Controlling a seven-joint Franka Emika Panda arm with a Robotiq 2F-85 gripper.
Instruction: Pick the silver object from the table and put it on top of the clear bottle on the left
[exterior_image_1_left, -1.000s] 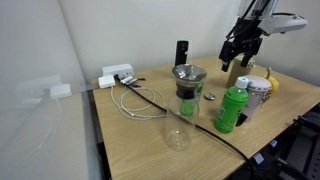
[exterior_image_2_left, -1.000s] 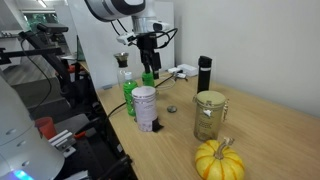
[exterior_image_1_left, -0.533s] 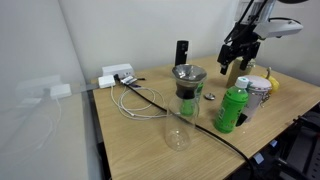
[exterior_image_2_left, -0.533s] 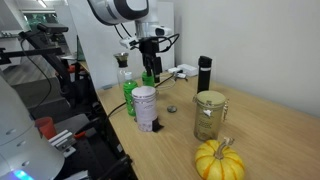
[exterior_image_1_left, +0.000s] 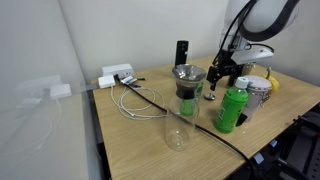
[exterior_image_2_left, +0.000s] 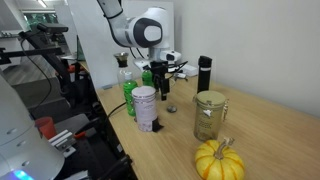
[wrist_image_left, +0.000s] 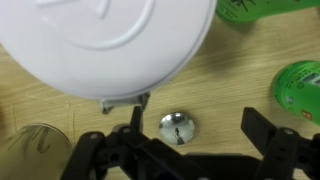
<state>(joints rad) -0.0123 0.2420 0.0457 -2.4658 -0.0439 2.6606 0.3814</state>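
The silver object (wrist_image_left: 178, 127) is a small round shiny cap lying on the wooden table; it shows in both exterior views (exterior_image_1_left: 209, 97) (exterior_image_2_left: 171, 109). My gripper (wrist_image_left: 197, 125) is open and empty, low over the table, with the cap between its fingers nearer one finger, apart from both. It also shows in both exterior views (exterior_image_1_left: 219, 80) (exterior_image_2_left: 160, 92). The clear bottle (exterior_image_1_left: 187, 92) with a dark funnel top stands some way from the cap; in an exterior view only its top (exterior_image_2_left: 124, 63) shows behind the green bottle.
A green plastic bottle (exterior_image_1_left: 232, 108) (wrist_image_left: 300, 85) and a silver-white can (exterior_image_1_left: 259, 94) (exterior_image_2_left: 144, 108) (wrist_image_left: 120, 40) stand close to the gripper. A clear glass (exterior_image_1_left: 177, 132), cables (exterior_image_1_left: 140, 100), a black cylinder (exterior_image_1_left: 182, 53), a glass jar (exterior_image_2_left: 209, 115) and a pumpkin (exterior_image_2_left: 219, 160) are also on the table.
The gripper has come down from high above the can and moved toward the clear bottle, ending low over the silver cap. Nothing on the table has moved.
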